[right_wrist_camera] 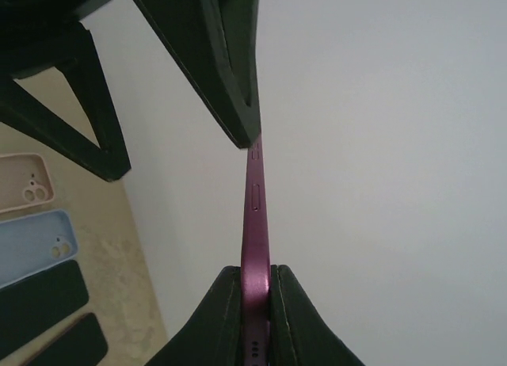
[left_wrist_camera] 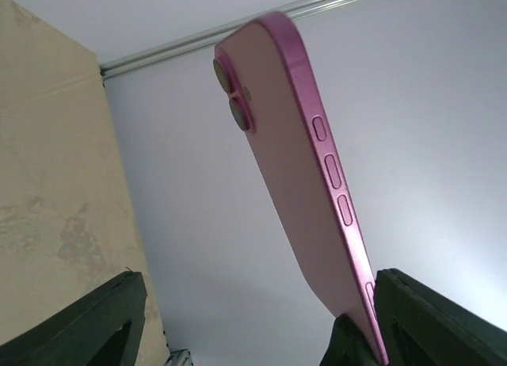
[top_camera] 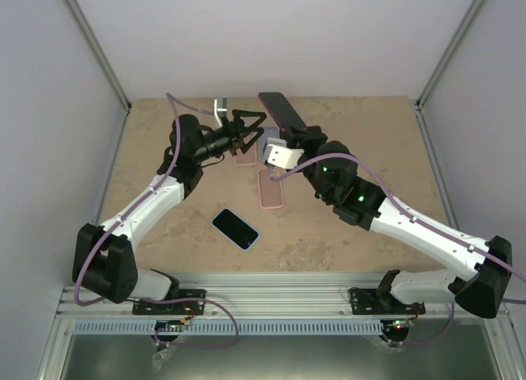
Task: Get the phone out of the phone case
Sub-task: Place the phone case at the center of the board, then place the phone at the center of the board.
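The phone in its magenta phone case (top_camera: pixel 279 110) is held up above the far middle of the table, dark screen facing up. My right gripper (right_wrist_camera: pixel 255 275) is shut on its lower end, and there the phone (right_wrist_camera: pixel 255 215) shows edge-on. The left wrist view has the case's pink back and camera lenses (left_wrist_camera: pixel 273 144). My left gripper (left_wrist_camera: pixel 261 326) is open beside the phone's upper end. Its right finger (left_wrist_camera: pixel 432 318) is near the magenta edge, while its left finger (left_wrist_camera: pixel 87 326) stands well clear. From above, the left gripper (top_camera: pixel 259 125) is just left of the phone.
Several loose cases lie under the grippers: pink (top_camera: pixel 269 188), beige (right_wrist_camera: pixel 24 184), light blue (right_wrist_camera: pixel 36 243) and black (right_wrist_camera: pixel 43 303). A second phone (top_camera: pixel 235 229), dark screen up with a light blue rim, lies nearer the arms. White walls enclose the table.
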